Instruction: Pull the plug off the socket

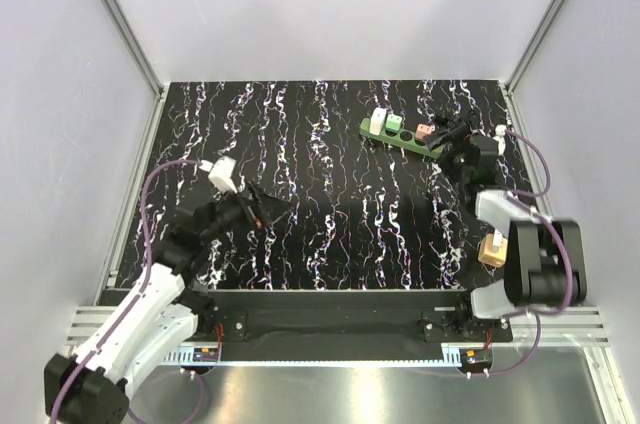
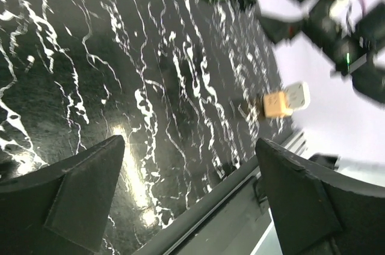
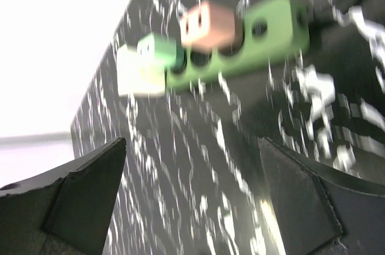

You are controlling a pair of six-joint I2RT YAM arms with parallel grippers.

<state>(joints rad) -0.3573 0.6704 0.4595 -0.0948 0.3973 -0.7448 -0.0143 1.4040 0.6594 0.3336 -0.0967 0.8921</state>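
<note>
Right wrist view, blurred: the socket lies on the black marbled tabletop with what look like a pink plug, a green plug and a white plug seated in it. The right tool hangs released, fingers wide, nothing between them. From above, the socket sits far right, the right tool just beside its right end. The left tool, likewise released, hovers well apart at left.

We note white shells and black joints on the left arm and right arm, each trailing a looping purple cable, the right beside a tan block, both ending in black wedge-shaped fingers.
</note>
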